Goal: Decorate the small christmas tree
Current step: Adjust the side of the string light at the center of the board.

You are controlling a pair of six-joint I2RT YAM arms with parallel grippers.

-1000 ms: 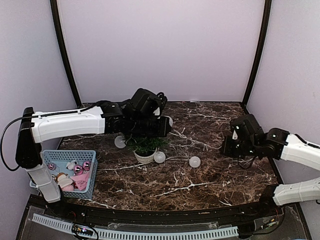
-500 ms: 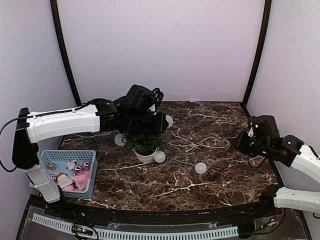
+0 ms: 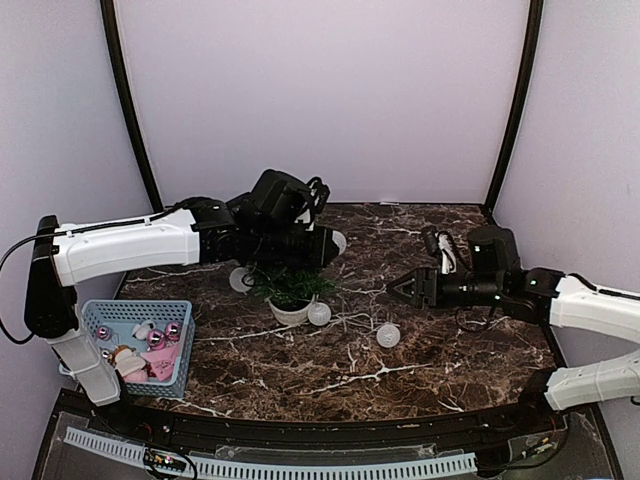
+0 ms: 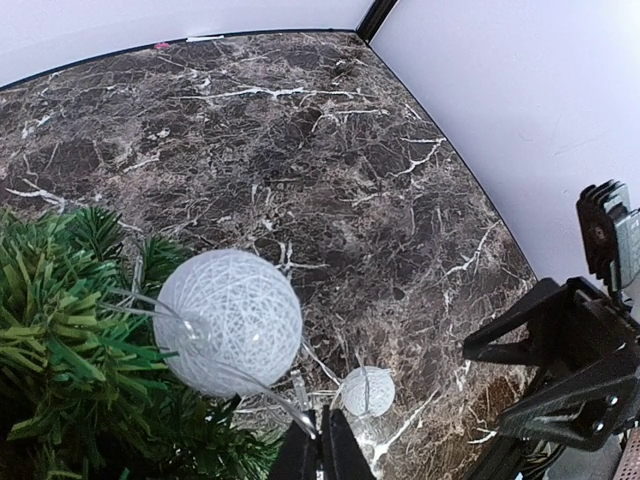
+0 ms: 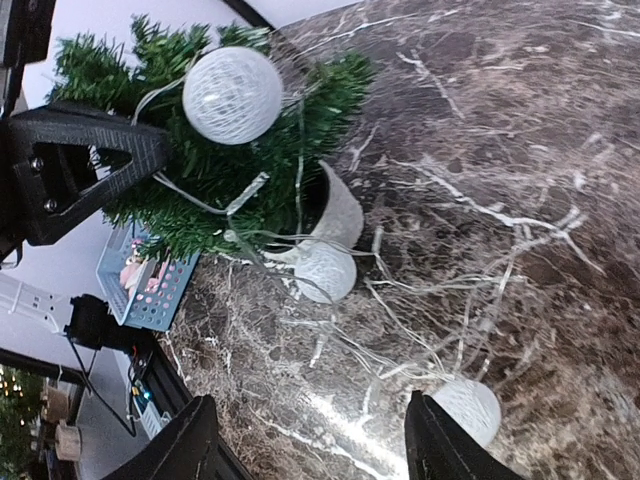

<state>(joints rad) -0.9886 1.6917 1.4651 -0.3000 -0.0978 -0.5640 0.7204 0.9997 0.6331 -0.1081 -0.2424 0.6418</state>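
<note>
Tree point(image 3: 290, 287) sits just under my left tool point(image 4: 321, 445), closed on the light string point(image 4: 270, 400), one ball point(image 4: 228, 322) resting on its branches. My right tool point(image 3: 408, 288) gapes empty near a loose ball point(image 3: 388, 335) on the counter point(image 3: 440, 355); most draping remains, I judge.

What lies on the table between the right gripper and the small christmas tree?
Right wrist view: a white ball beside the pot, a second ball near the right gripper, thin wire between.
</note>
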